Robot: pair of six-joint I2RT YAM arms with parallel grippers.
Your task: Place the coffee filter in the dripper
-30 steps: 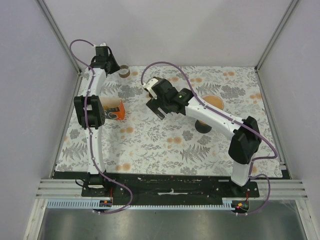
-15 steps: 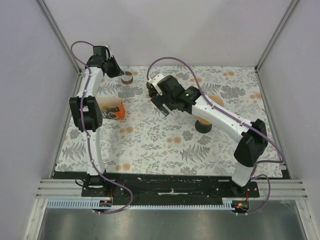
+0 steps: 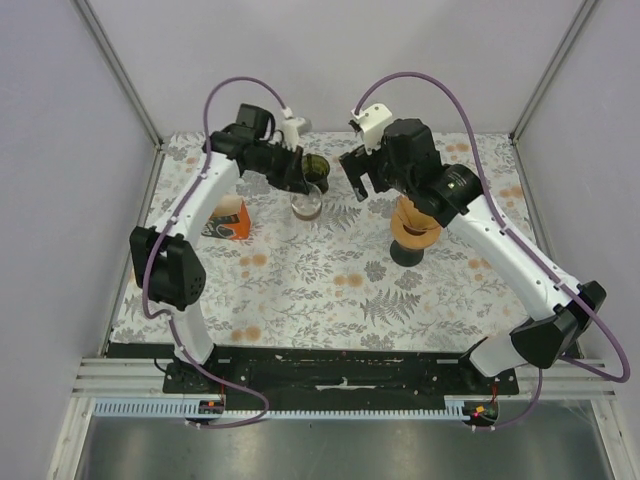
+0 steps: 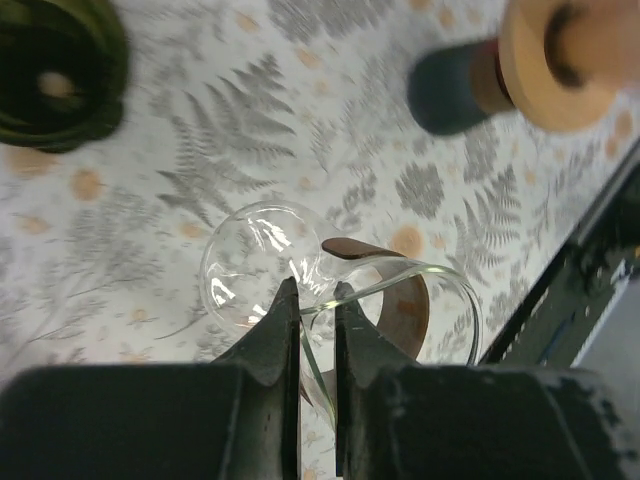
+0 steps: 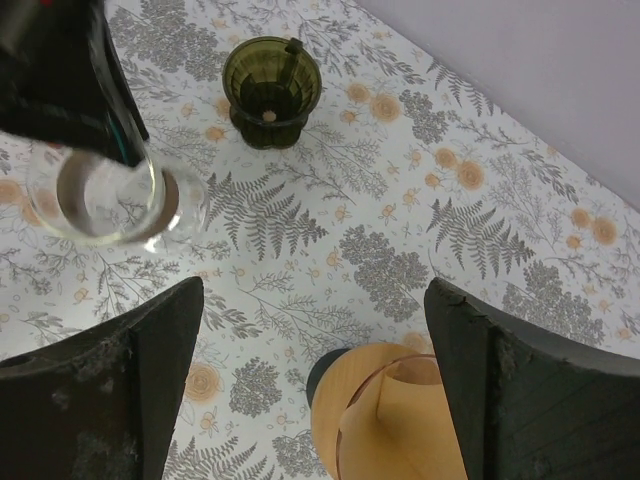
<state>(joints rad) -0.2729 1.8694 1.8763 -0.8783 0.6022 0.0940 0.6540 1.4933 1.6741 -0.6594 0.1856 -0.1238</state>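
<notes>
Carafe point(image 3: 306, 204) now beside dripper point(image 3: 316, 169)

light bright, even | shadows soft | glare on glass carafe point(image 4: 250, 270) | left claw defocused

Clear glass carafe point(image 3: 306, 203) with brown collar, orange carton point(image 3: 228, 220), fern-print tablecloth point(image 3: 320, 290)

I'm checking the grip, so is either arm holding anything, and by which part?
The left pincer is shut on the glass carafe, pinching its rim. The right pincer is open, holding nothing.
</notes>
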